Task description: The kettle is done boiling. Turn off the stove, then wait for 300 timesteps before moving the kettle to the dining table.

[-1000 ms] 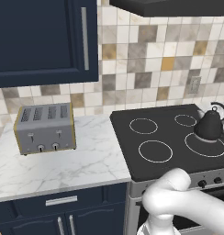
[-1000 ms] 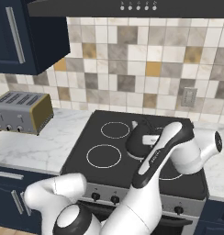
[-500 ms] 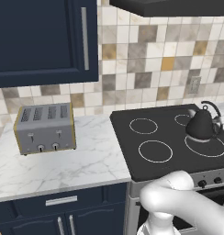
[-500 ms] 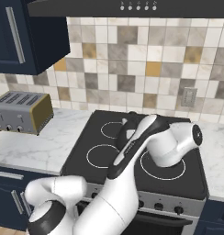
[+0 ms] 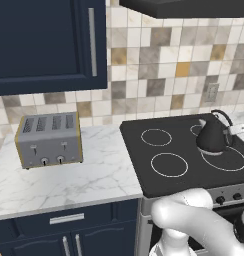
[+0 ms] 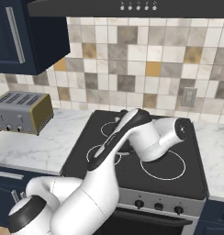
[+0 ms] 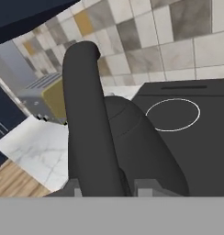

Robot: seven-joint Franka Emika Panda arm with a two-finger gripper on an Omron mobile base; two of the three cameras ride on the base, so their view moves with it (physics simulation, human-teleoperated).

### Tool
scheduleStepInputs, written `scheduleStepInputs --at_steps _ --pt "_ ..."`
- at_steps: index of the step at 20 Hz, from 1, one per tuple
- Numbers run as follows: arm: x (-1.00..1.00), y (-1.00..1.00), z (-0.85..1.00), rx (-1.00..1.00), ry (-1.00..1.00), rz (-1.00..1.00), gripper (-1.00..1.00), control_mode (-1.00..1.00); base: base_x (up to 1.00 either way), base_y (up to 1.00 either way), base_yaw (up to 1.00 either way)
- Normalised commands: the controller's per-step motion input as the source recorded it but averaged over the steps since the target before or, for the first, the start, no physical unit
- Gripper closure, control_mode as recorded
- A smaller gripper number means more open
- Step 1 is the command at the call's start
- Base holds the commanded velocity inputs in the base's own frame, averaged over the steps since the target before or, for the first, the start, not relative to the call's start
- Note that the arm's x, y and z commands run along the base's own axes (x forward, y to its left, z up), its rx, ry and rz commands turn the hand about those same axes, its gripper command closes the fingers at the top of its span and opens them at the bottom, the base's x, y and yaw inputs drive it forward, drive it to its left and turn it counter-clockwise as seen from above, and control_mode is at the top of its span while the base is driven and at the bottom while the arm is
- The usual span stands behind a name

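While the kettle (image 5: pixel 212 137) sits right of frame: held above the black stove (image 5: pixel 169 172).
Gripper (image 7: pixel 107 186): closed around the kettle's handle (image 7: pixel 88 124).
Counter (image 5: pixel 69 175): white marble, toaster (image 5: pixel 49 140) at left.
Wall: mixed tiles.

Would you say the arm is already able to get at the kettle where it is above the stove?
Probably yes. In the hand view the kettle's handle runs up from between the fingertips of the hand, so it seems to hold the kettle above the stove already; nothing blocks it.
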Motion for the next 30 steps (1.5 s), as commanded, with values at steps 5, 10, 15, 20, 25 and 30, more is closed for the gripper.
scheduleStepInputs --at_steps 5,10,15,20,25,30 --pt "-0.07 0.00 0.00 0.00 -0.05 0.00 1.00 1.00 -0.11 0.00 -0.01" --pt "0.00 0.00 0.00 0.00 0.00 0.00 1.00 1.00 -0.59 0.00 -0.13" --pt "0.00 0.00 0.00 0.00 0.00 0.00 1.00 1.00 -0.54 0.00 -0.17" --pt "0.00 0.00 0.00 0.00 0.00 0.00 1.00 1.00 -0.42 0.00 -0.27" --pt "0.00 0.00 0.00 0.00 0.00 0.00 1.00 1.00 -0.26 0.12 -0.39" --pt "0.00 0.00 0.00 0.00 0.00 0.00 1.00 1.00 -0.29 0.14 -0.45"
